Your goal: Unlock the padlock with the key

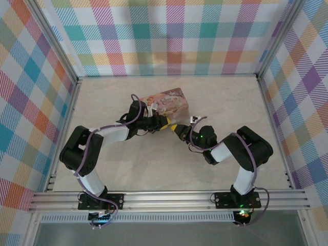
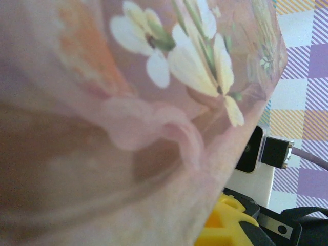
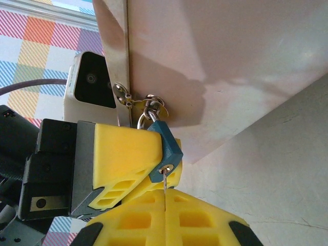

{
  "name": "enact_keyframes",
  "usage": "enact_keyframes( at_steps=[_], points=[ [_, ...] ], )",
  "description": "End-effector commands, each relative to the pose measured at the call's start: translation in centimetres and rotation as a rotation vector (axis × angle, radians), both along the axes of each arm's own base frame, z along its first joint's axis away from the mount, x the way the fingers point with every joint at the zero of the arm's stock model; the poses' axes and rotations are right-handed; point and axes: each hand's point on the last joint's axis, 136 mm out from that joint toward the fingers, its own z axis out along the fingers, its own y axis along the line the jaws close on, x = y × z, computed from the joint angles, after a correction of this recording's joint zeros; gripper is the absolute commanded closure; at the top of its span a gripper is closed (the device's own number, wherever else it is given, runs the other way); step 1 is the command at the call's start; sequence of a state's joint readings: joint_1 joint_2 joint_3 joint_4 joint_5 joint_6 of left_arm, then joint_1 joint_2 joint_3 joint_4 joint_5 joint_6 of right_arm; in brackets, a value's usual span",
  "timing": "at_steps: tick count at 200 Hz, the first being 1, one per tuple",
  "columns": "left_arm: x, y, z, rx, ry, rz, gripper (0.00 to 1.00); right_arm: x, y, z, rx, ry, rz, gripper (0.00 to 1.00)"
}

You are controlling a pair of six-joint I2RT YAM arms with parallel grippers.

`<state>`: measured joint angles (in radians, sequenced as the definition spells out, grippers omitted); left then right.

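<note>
The small teal padlock [image 3: 172, 146] hangs by its shackle from the hasp [image 3: 148, 109] of the pink picture tin [image 1: 166, 104]. My left gripper [image 1: 163, 123] is shut on the padlock, its yellow fingers [image 3: 123, 151] clamping the body from both sides. The right gripper [image 3: 165, 199] is shut on the key [image 3: 165, 185], a thin grey sliver standing up between the fingertips. The key's tip is in the keyhole on the padlock's lower face. In the top view the right gripper [image 1: 179, 128] meets the left one just in front of the tin. The tin's flowered side [image 2: 128, 118] is very close in the left wrist view.
The tin rests tilted on the beige table [image 1: 128, 169], near the middle. Checked walls [image 1: 164, 36] enclose the table on three sides. A yellow finger [image 2: 225, 225] and the right arm's white camera housing [image 2: 251, 154] sit past the tin's edge.
</note>
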<state>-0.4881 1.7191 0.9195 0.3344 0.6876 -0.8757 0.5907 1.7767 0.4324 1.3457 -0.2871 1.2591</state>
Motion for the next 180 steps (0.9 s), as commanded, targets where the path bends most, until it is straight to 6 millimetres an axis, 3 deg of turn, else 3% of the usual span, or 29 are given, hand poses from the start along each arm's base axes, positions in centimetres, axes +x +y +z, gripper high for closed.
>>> enact_keyframes(
  at_steps=[1, 70, 124, 180],
  points=[
    [-1.3, -0.9, 2.5, -0.087, -0.037, -0.078, 0.9, 1.3, 0.4, 3.1, 0.089, -0.05, -0.029, 1.0],
    [-1.6, -1.1, 3.4, -0.111, -0.064, -0.096, 0.93, 2.7, 0.2, 2.0, 0.171, 0.097, -0.081, 1.0],
    [-1.8, -1.2, 3.9, -0.126, -0.079, -0.106, 0.95, 3.5, -0.4, -0.4, 0.208, 0.23, -0.135, 1.0],
    [-2.0, -1.1, 4.1, -0.134, -0.087, -0.114, 0.98, 3.9, -1.2, -1.4, 0.207, 0.261, -0.162, 1.0]
  ],
)
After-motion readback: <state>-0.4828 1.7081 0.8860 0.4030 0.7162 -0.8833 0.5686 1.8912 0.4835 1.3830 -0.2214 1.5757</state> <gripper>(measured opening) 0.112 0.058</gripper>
